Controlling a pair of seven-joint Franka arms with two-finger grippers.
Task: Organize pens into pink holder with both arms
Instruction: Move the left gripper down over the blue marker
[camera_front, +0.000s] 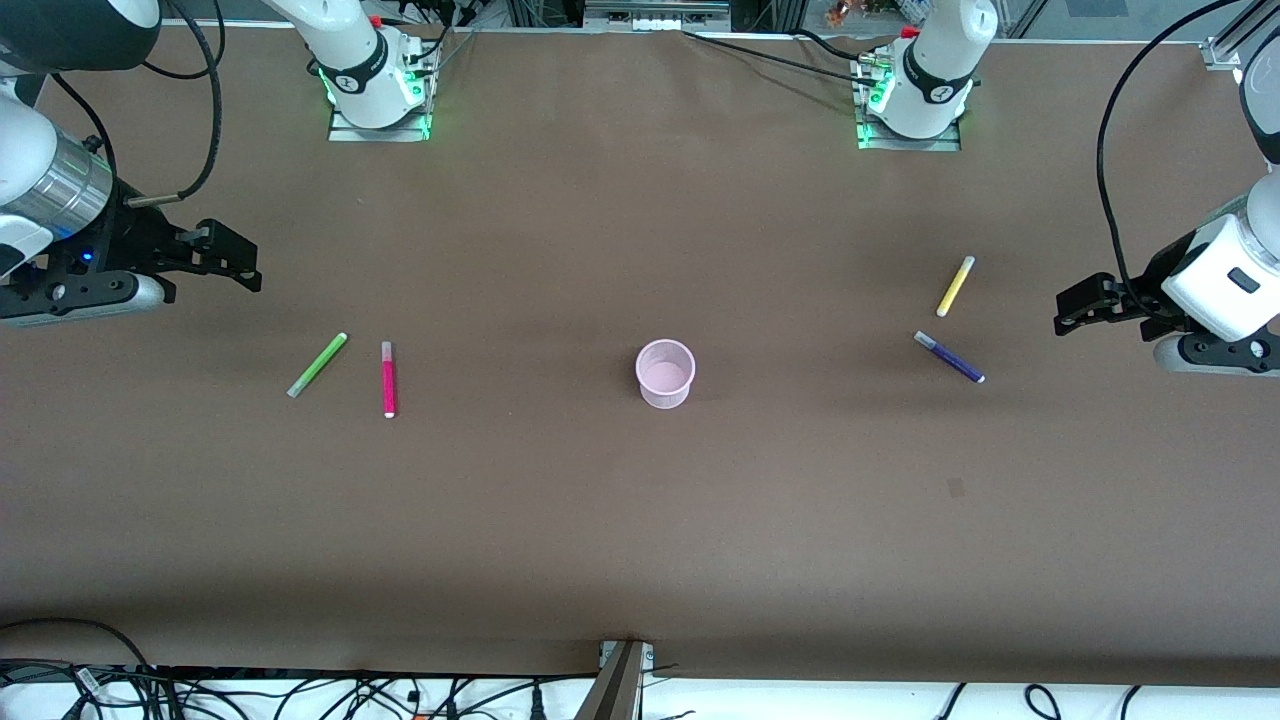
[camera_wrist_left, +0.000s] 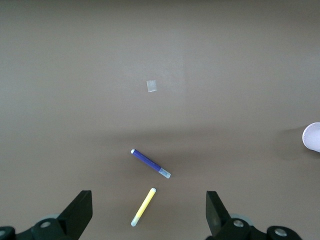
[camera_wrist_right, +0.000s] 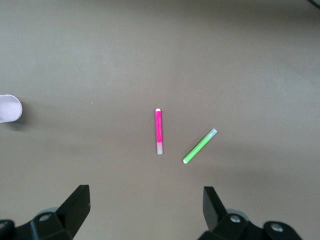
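Nothing picked yet: pink holder (camera_front: 665, 373) mid-tabletop, all four pens flat on either side of it, left gripper (camera_wrist_left: 149, 212) and right gripper (camera_wrist_right: 146, 210) hover there, fingers apart; next, descend and pinch one each.

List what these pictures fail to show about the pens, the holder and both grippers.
- Pink holder: both wrist views cut it at an edge.
- Small pale square on the table: too small to identify.
- Left gripper and right gripper: each wrist view's edge cuts off all but the open fingers.
- Pens: any print too small.
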